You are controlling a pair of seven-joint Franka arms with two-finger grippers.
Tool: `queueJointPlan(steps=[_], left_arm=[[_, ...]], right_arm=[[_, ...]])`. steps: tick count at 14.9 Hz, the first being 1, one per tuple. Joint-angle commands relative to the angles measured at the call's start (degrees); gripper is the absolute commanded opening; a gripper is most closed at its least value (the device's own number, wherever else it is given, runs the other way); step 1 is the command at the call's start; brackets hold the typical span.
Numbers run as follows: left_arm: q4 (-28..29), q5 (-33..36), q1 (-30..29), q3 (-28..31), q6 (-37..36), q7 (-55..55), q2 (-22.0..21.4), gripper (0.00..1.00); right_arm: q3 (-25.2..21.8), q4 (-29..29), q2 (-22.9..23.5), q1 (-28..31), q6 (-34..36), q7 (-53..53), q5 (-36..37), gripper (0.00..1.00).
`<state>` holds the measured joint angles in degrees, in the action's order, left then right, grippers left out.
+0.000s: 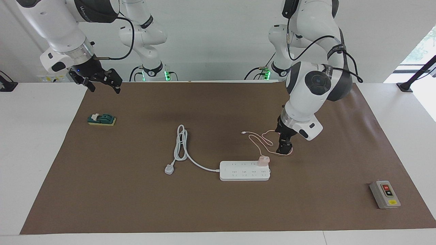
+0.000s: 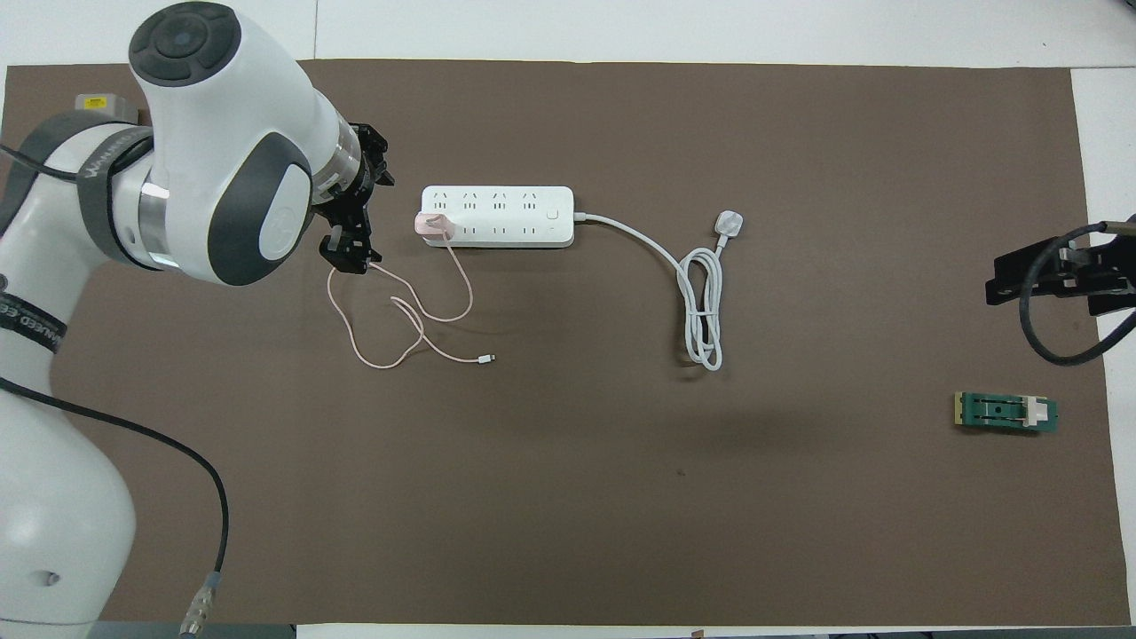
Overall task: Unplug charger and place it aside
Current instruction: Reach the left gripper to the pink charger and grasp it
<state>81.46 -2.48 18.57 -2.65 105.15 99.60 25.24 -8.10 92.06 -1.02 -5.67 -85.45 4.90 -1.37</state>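
Observation:
The pale pink charger [image 1: 263, 160] is plugged into the end socket of the white power strip [image 1: 244, 170], at the strip's end toward the left arm. It also shows in the overhead view [image 2: 435, 226], on the strip [image 2: 497, 216]. Its thin pink cable [image 1: 260, 139] lies in loops on the brown mat, nearer to the robots, and ends in a white connector [image 2: 485, 358]. My left gripper [image 1: 284, 148] hangs well above the table by the cable loop, just beside the charger and not touching it; it also shows in the overhead view [image 2: 346, 256]. My right gripper [image 1: 104, 86] waits open and raised at the right arm's end.
The strip's thick white cord [image 1: 180, 144] lies coiled toward the right arm's end and ends in a white plug [image 1: 169, 169]. A grey box with a red button [image 1: 385, 194] sits at the left arm's end. A green block on a yellow base [image 1: 101, 119] lies below the right gripper.

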Motion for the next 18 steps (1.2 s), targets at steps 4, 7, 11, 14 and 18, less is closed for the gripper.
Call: queueJointPlan(steps=[4,7,11,14,18], left_arm=[[-3.2,2.3,2.3,1.2,3.9,6.8,5.5,1.0],[-3.0,2.4,2.3,1.2,4.6,7.7,5.7,1.0],[-2.8,2.4,2.4,1.2,5.9,8.7,6.1,1.0],[-2.9,2.4,2.7,1.2,7.0,9.5,7.5,1.0],[-2.9,5.6,3.5,1.2,7.3,13.0,8.8,1.0]], right_arm=[[0.5,1.3,-0.6,0.0,-2.9,10.9,0.4,1.0],[0.5,1.8,-0.3,-0.1,-3.1,25.7,-3.6,1.0],[0.5,1.7,2.3,0.0,-3.1,42.4,-8.1,1.0],[0.5,2.2,3.2,-0.1,-2.4,51.4,-10.0,1.0],[0.5,6.3,2.1,-1.6,-2.5,57.8,-12.3,1.0]])
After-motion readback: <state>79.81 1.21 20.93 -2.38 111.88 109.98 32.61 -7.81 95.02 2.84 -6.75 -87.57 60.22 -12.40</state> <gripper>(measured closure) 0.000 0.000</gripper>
